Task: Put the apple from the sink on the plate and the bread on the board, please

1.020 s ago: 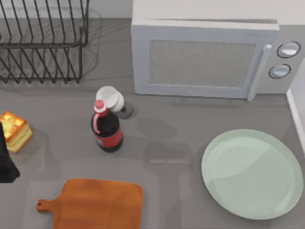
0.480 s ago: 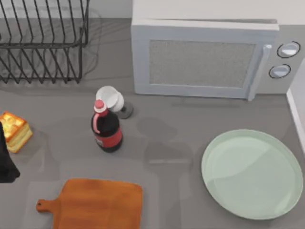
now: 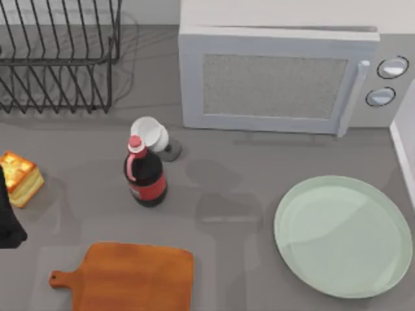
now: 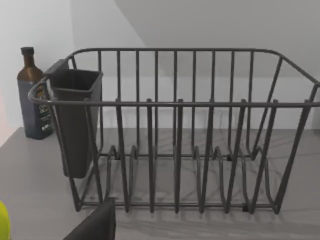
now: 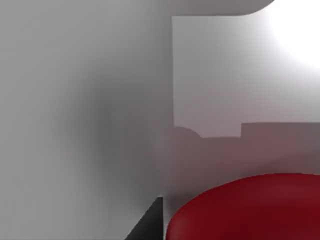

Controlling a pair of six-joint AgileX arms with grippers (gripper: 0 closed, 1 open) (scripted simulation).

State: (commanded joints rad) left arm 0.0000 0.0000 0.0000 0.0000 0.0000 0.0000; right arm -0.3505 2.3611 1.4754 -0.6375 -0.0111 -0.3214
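In the right wrist view the apple (image 5: 245, 209) sits very near the camera, a glossy red curve against pale grey walls. A dark part of the right gripper (image 5: 150, 226) shows just beside it. Whether that pincer is wide, narrow or holding the apple cannot be told.

On the table's near edge in the top view, the board (image 3: 133, 275) lies flat at the left with its handle pointing left and nothing on it. The plate (image 3: 343, 236) lies at the right, well apart from the board, and it is bare.

The left gripper (image 3: 6, 217) is a dark shape at the table's left edge, just above the board's handle. Its state cannot be told either. The bread (image 3: 19, 176) rests on the table just beyond it, toasted side up, close to the gripper.

Farther in, a cola bottle (image 3: 144, 175) stands upright near the middle, with a white cup (image 3: 150, 134) just behind it.

At the back a microwave (image 3: 275, 81) stands with its door slightly ajar. A wire rack (image 3: 58, 58) stands in the back left corner, and the left wrist view faces it. That view also shows a dark holder (image 4: 75, 120) hung on the rack's end and a brown bottle (image 4: 32, 95) behind it.
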